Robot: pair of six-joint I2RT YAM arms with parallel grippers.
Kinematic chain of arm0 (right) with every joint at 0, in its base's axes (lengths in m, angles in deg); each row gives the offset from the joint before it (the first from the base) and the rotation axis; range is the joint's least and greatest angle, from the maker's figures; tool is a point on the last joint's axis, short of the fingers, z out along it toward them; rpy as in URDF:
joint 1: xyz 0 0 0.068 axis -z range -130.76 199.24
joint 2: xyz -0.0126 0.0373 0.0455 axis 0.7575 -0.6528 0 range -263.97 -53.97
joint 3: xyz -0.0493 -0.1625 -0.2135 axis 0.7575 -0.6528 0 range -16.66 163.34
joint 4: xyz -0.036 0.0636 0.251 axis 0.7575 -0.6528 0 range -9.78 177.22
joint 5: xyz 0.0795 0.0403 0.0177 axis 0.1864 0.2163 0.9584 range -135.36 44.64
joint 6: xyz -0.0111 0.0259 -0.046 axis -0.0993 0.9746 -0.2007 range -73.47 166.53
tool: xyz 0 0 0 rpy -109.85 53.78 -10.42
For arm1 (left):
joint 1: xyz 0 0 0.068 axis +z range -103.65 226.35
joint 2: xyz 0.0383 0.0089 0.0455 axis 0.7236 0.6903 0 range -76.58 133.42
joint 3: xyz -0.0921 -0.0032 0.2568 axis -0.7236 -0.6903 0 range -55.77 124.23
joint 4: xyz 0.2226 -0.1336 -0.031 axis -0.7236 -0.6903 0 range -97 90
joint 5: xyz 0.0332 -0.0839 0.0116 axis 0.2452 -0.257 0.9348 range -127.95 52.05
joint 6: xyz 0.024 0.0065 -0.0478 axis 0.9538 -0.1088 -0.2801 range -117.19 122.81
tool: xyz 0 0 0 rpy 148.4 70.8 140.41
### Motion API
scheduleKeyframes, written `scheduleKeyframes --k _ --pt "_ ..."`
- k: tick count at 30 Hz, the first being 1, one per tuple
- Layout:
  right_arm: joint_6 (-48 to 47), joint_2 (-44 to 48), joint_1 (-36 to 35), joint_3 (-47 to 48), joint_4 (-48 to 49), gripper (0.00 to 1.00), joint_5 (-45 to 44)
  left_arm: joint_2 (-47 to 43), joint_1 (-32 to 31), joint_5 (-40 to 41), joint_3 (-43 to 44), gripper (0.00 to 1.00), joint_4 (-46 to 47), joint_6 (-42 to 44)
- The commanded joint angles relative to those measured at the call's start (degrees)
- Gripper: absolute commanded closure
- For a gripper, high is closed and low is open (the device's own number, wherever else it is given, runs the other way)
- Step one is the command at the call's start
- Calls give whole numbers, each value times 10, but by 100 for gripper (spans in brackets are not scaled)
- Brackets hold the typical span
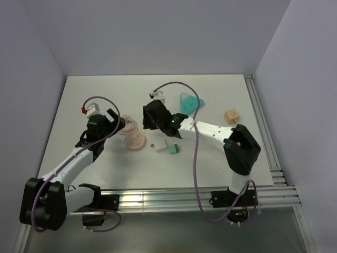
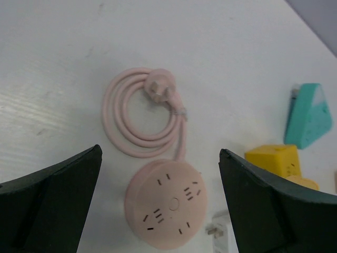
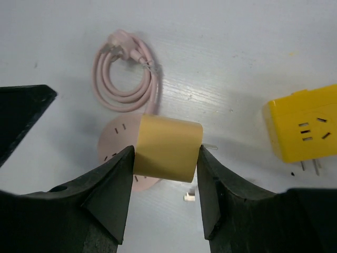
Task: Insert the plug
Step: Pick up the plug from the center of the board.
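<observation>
Near mid-worktop: pink round socket hub (image 1: 135,142), sockets facing up, resting on the white worktop (image 1: 95,95); landmark for every line below.
Cord: pink cord (image 2: 138,118), coiled flat just beyond the hub's far side, joined to the hub's rim, its pink pin head at the coil's far edge.
Plug: mint-green plug (image 1: 175,149), lying on the worktop right of the hub, apart from both claws, gripped by nothing.
White block: white block (image 1: 159,146), between hub and plug, just beside the plug; contact unclear.
Left claw: left claw (image 2: 160,153), released, fingers spread wide with nothing between, hovering above hub and coil.
Right claw: right claw (image 3: 166,154), clenched on a mustard-yellow piece (image 3: 167,142) held over the hub's right edge, a thin prong showing at the piece's side; touching the hub or not, cannot tell.
Yellow cube: yellow cube (image 3: 301,129), right of the hub, apart from it, socket slots on its face.
Teal wedge: teal wedge (image 1: 188,101), beyond the hub and to its right.
Beige piece: beige piece (image 1: 231,115), far right of the hub, well apart.
</observation>
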Motion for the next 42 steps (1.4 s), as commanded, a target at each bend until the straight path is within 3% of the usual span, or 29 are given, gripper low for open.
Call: scheduleKeyframes --k 1,8,12,15,20,27,42 --pt "-39 68 -3 -40 61 62 21 -43 1 -106 -26 0 103 45" --pt "-3 183 26 -104 42 63 95 -160 -11 -205 -102 0 232 86" --pt "17 224 59 -147 64 62 190 -226 -33 -273 -203 0 418 111" --pt "27 252 84 -172 77 63 238 -232 -45 -327 -247 1 509 128" --pt "49 268 124 -169 54 62 302 -162 -90 -380 -231 0 579 162" --pt "52 253 128 -162 40 62 382 -120 -184 -358 -219 0 596 227" --pt "102 252 126 -228 120 63 543 -93 -239 -313 -218 0 601 287"
